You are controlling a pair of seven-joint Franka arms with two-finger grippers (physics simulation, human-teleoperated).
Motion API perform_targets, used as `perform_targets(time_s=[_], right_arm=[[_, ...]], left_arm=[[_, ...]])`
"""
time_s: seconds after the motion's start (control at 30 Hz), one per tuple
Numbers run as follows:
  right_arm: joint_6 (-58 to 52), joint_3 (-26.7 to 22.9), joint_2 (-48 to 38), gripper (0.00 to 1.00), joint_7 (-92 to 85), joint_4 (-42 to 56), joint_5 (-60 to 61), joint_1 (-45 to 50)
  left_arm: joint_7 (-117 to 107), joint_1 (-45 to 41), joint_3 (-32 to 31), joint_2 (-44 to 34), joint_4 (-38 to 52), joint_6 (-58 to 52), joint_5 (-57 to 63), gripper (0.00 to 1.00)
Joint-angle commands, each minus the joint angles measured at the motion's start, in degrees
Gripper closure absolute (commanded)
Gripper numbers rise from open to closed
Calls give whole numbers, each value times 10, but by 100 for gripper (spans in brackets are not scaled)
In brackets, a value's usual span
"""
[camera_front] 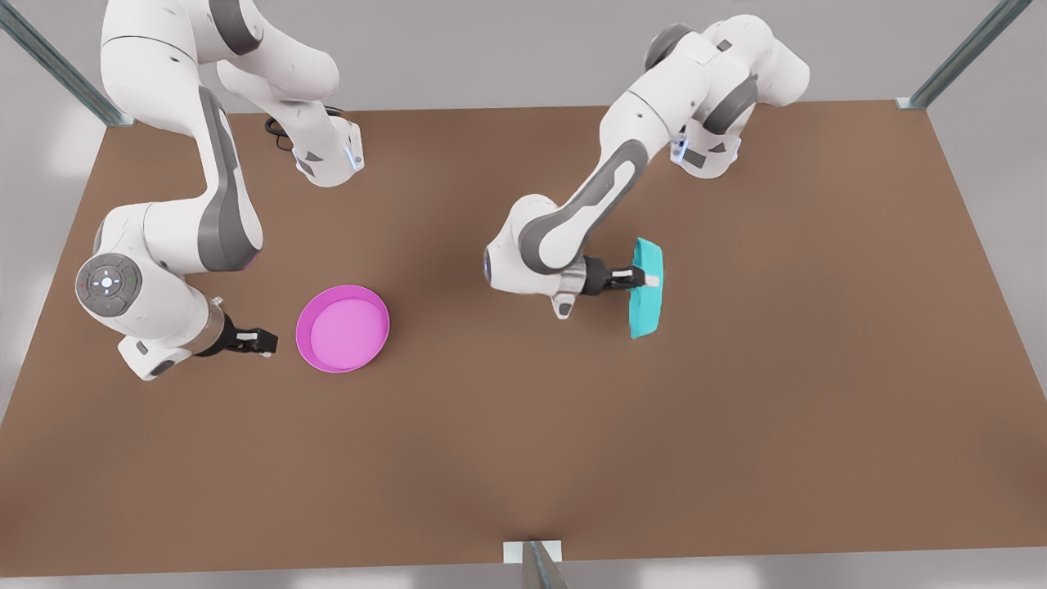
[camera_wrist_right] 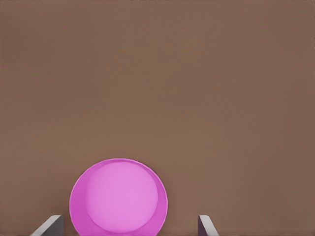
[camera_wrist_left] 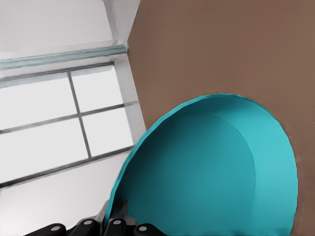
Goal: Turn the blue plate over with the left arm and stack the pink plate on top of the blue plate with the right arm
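Observation:
The blue plate (camera_front: 644, 315) stands on edge above the table, right of centre in the front view. My left gripper (camera_front: 648, 280) is shut on its rim. In the left wrist view the blue plate (camera_wrist_left: 211, 172) shows its hollow inside, with the fingers (camera_wrist_left: 117, 222) clamped on the rim. The pink plate (camera_front: 343, 328) lies flat and right side up on the table (camera_front: 523, 458) at the front view's left. My right gripper (camera_front: 268, 340) hovers open just left of it, apart from it. In the right wrist view the pink plate (camera_wrist_right: 118, 196) sits between the spread fingertips (camera_wrist_right: 49, 226).
The brown table stretches bare toward the front edge and the front view's right. Metal frame posts (camera_front: 536, 564) stand at the front middle and at the back corners. A window and a wall (camera_wrist_left: 59, 123) lie beyond the table's edge.

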Motion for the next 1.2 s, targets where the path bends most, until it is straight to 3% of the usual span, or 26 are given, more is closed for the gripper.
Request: perform_targets(time_s=[0.0,0.4,0.9,0.93,0.97,1.0,1.17], right_arm=[[-1,0,0,0,0,0,0,0],[0,0,0,0,1,0,0,-1],[-2,0,4,0,2,-4,3,-7],[-2,0,4,0,1,-4,3,-10],[-2,0,4,0,2,-4,3,-10],[-2,-1,4,0,5,-4,2,-8],[-2,0,5,0,3,-4,2,-10]], left_arm=[[-1,-8,0,3,0,-4,17,79],[-11,-104,2,95,0,-62,163,79],[-38,-138,2,154,0,-82,201,79],[-37,-138,2,155,0,-82,200,72],[-36,-137,1,154,0,-82,199,35],[-36,-137,0,155,0,-82,197,27],[-37,-158,2,162,1,-83,197,25]])
